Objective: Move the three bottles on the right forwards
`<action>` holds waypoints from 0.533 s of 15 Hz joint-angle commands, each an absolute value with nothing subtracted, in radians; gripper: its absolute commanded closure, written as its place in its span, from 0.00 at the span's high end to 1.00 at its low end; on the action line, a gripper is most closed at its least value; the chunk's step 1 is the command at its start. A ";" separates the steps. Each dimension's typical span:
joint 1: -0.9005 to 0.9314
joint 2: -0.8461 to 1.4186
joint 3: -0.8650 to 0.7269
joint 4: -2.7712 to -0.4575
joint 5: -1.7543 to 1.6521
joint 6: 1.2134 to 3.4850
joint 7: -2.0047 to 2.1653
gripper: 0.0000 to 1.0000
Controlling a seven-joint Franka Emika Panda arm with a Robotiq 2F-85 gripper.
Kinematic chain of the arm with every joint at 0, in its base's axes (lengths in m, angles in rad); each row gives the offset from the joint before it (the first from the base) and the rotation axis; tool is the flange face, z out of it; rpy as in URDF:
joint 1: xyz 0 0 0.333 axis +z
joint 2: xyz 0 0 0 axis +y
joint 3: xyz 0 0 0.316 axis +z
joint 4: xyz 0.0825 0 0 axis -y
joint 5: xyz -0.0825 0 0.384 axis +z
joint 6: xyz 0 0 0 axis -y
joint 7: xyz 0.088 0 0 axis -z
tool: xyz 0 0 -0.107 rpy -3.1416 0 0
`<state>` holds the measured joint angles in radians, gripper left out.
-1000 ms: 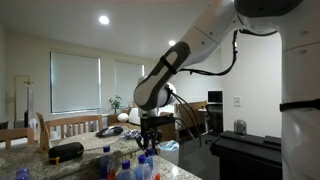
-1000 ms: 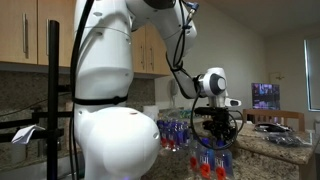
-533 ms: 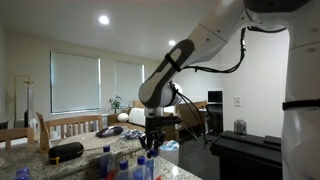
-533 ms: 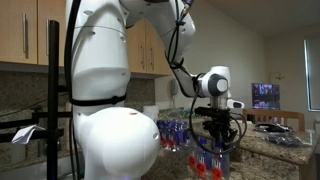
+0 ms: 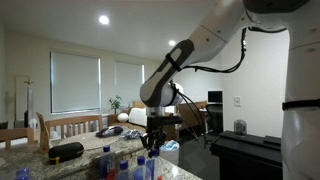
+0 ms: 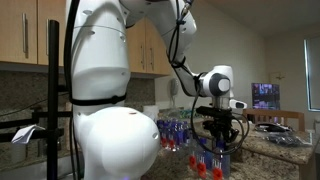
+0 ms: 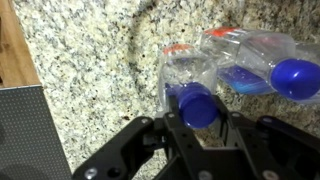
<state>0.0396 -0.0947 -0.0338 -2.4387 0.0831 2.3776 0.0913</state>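
Observation:
My gripper (image 7: 198, 114) is shut on the neck of a small clear bottle (image 7: 195, 103) with a blue cap and a red-orange label band. It stands on the granite counter (image 7: 90, 60). Two more such bottles (image 7: 270, 72) stand close to its right, one with its blue cap near the frame's right edge. In both exterior views the gripper (image 5: 154, 149) (image 6: 217, 151) points straight down over the bottles (image 5: 122, 168). The held bottle's red label shows under the gripper in an exterior view (image 6: 210, 166).
A flat black case (image 7: 32, 130) lies on the counter and shows in an exterior view (image 5: 66, 151). A further cluster of bottles (image 6: 175, 133) stands behind. Wooden chair backs (image 5: 70, 124) lie beyond the counter.
The gripper has shifted a little sideways along the counter, and the bottle beneath it has moved with it.

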 commanded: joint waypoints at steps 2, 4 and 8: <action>0.029 -0.089 -0.008 -2.427 0.032 2.306 0.084 0.60; 0.031 -0.089 0.001 -2.422 0.013 2.278 0.088 0.66; 0.032 -0.090 0.011 -2.425 -0.006 2.263 0.094 0.92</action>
<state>0.0409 -0.0901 -0.0011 -2.4306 0.0181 2.2851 0.0913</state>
